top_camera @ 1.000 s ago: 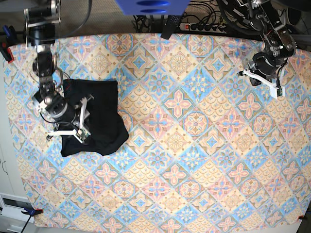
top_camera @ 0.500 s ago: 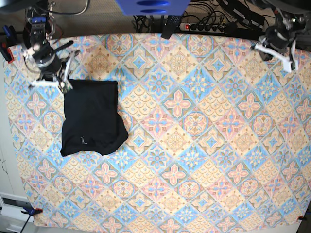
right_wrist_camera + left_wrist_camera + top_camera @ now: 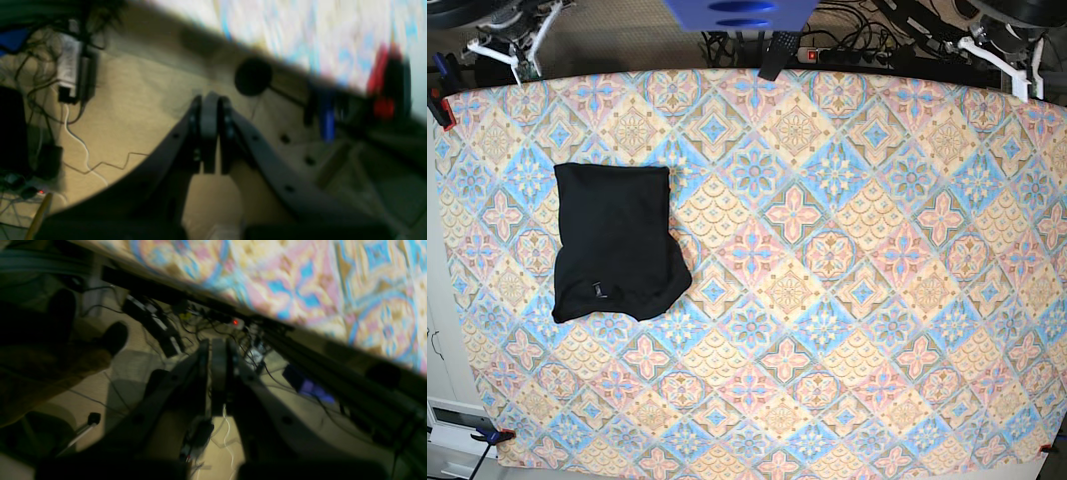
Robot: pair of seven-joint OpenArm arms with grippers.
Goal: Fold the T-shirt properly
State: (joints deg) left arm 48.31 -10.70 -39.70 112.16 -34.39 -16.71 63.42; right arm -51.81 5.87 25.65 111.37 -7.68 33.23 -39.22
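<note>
1. The T-shirt (image 3: pixel 617 243) lies folded into a compact dark block on the tablecloth (image 3: pixel 847 300), near its left edge and somewhat nearer the far edge than the near one
2. By the look of it the folding is done or nearly so: no sleeves or loose tails stick out, though the near right corner bulges a little and could be squared up
3. Its long axis runs from the far edge toward the near edge, roughly parallel to the left edge; the far end is straight and narrow, the near end wider, with a small pale tag mark close to it
4. The left gripper (image 3: pixel 217 350) hangs past the far edge over floor cables, jaws pressed together, holding nothing
5. The right gripper (image 3: pixel 209 103) is likewise off the far edge, jaws together and empty
6. Both arms are well apart from the shirt, and still drawing back
</note>
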